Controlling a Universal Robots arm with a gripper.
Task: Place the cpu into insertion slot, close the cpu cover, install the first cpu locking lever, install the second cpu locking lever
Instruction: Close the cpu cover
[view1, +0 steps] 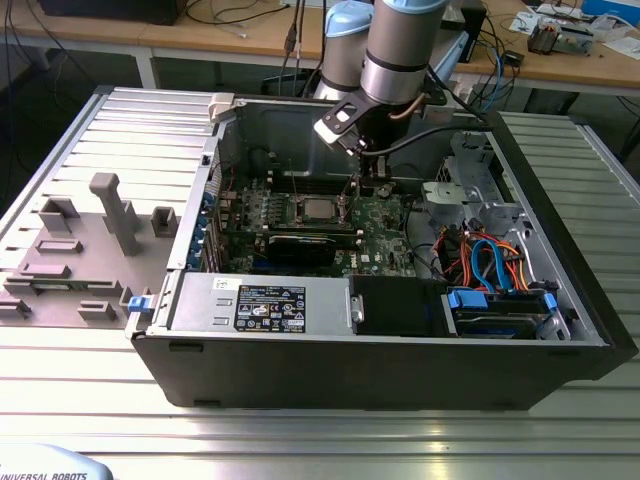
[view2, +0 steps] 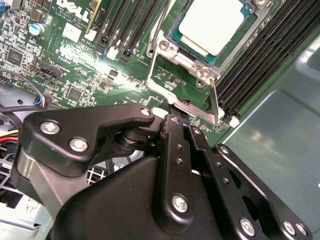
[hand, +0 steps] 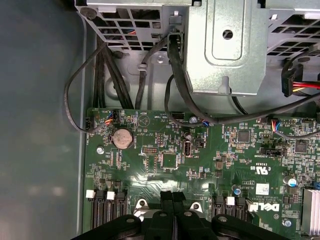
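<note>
The cpu (view2: 212, 25), a pale silver square chip, lies in the insertion slot (view1: 300, 214) on the green motherboard; in the exterior view the cpu (view1: 318, 208) sits mid-board. The silver cpu cover (view2: 164, 47) frames the chip and looks lowered around it. One thin locking lever (view2: 214, 97) stands up from the socket's corner. A second wire lever (view2: 186, 104) ends just off my fingertips. My gripper (view2: 181, 122) hangs over the board beside the socket, its black fingers (hand: 166, 200) pressed together with nothing seen between them. In the exterior view the gripper (view1: 368, 180) is to the right of the socket.
Black memory slots (view2: 260, 55) flank the socket. A drive cage (hand: 225, 45) with black cables (hand: 180, 85) stands at the board's edge. A black expansion card (view1: 300, 245) and the power supply (view1: 265, 305) lie nearer the case front. Grey fixtures (view1: 110, 205) stand outside, at the exterior view's left.
</note>
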